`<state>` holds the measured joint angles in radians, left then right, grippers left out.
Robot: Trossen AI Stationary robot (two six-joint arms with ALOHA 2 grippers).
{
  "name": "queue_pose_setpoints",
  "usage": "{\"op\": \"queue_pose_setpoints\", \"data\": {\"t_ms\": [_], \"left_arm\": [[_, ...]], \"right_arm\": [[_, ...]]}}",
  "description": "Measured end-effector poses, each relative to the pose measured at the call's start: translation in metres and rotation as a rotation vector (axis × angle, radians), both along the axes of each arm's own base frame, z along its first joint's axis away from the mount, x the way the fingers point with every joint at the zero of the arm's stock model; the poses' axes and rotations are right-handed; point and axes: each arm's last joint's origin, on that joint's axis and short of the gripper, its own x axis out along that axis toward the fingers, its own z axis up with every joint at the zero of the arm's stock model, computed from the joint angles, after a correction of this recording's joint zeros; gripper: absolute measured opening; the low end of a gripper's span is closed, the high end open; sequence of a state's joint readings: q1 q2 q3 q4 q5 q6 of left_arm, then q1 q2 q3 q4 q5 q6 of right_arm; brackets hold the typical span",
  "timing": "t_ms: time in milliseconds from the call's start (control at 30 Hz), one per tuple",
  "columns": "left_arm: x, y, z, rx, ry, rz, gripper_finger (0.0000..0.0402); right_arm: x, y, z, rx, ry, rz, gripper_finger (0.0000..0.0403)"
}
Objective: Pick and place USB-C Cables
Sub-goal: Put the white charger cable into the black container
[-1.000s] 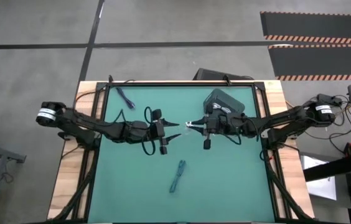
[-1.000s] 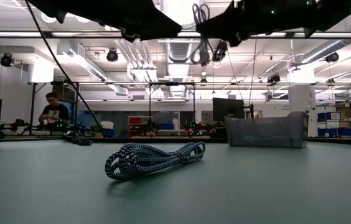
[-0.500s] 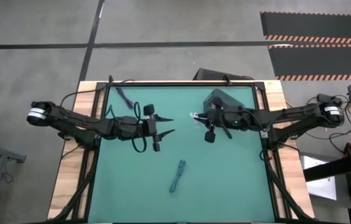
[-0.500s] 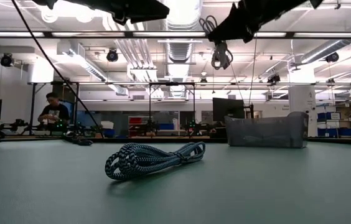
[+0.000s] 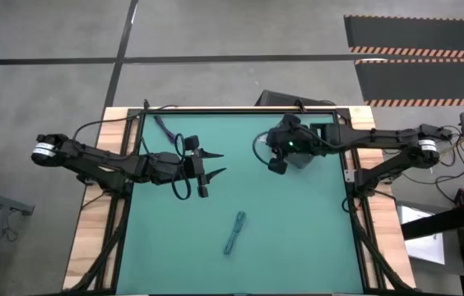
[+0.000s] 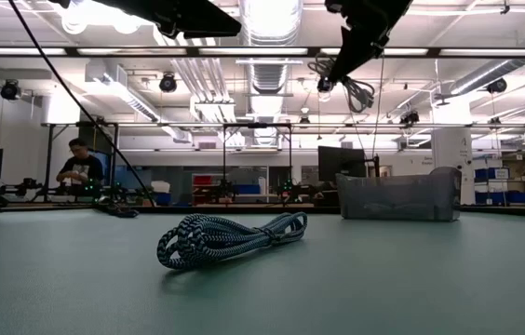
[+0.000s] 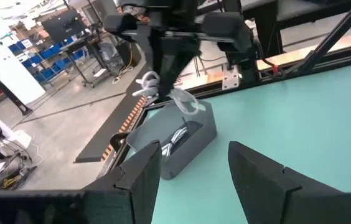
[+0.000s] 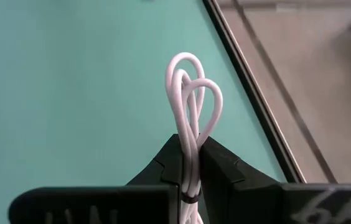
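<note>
Green worktop [image 5: 298, 238]: right tool [image 8: 188, 163] clamped on white cable [image 8: 191, 102] above grey bin [image 5: 308, 133]; left tool [image 5: 213, 163] apart mid-worktop; teal cable [image 5: 234, 232] near front; dark blue cable [image 5: 164, 127] at rear left.

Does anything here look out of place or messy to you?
Nothing looks spilled or broken. The teal braided cable bundle lies alone mid-table, and a dark blue cable sits by the far edge. The right gripper pinches a white cable bundle beside the grey bin, which already holds a white cable. The left gripper is open and holds nothing.
</note>
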<state>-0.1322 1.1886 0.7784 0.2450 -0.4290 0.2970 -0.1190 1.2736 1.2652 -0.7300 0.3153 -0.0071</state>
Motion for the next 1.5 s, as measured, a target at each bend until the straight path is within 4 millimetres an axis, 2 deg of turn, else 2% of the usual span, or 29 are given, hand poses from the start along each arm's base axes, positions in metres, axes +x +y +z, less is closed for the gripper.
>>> {"op": "queue_pose_setpoints", "data": {"t_ms": [267,667,800,1000,1500], "left_arm": [[-0.001,0.001,-0.002,0.015,0.025,0.043,0.0171],[-0.002,0.002,-0.007,0.027,0.079,0.069,0.0171],[-0.002,0.002,-0.007,0.028,0.080,0.073,0.0171],[-0.002,0.002,-0.008,0.027,0.087,0.073,0.0171],[-0.003,0.002,-0.010,0.029,0.105,0.074,0.0171]], "right_arm": [[-0.005,-0.036,0.002,0.074,0.185,-0.142,0.0023],[-0.023,-0.101,-0.020,0.394,0.258,-0.214,0.0023],[-0.030,-0.115,-0.029,0.436,0.307,-0.261,0.0023],[-0.032,-0.129,-0.048,0.482,0.408,-0.310,0.0023],[-0.013,-0.144,-0.097,0.513,0.580,-0.281,0.0023]]}}
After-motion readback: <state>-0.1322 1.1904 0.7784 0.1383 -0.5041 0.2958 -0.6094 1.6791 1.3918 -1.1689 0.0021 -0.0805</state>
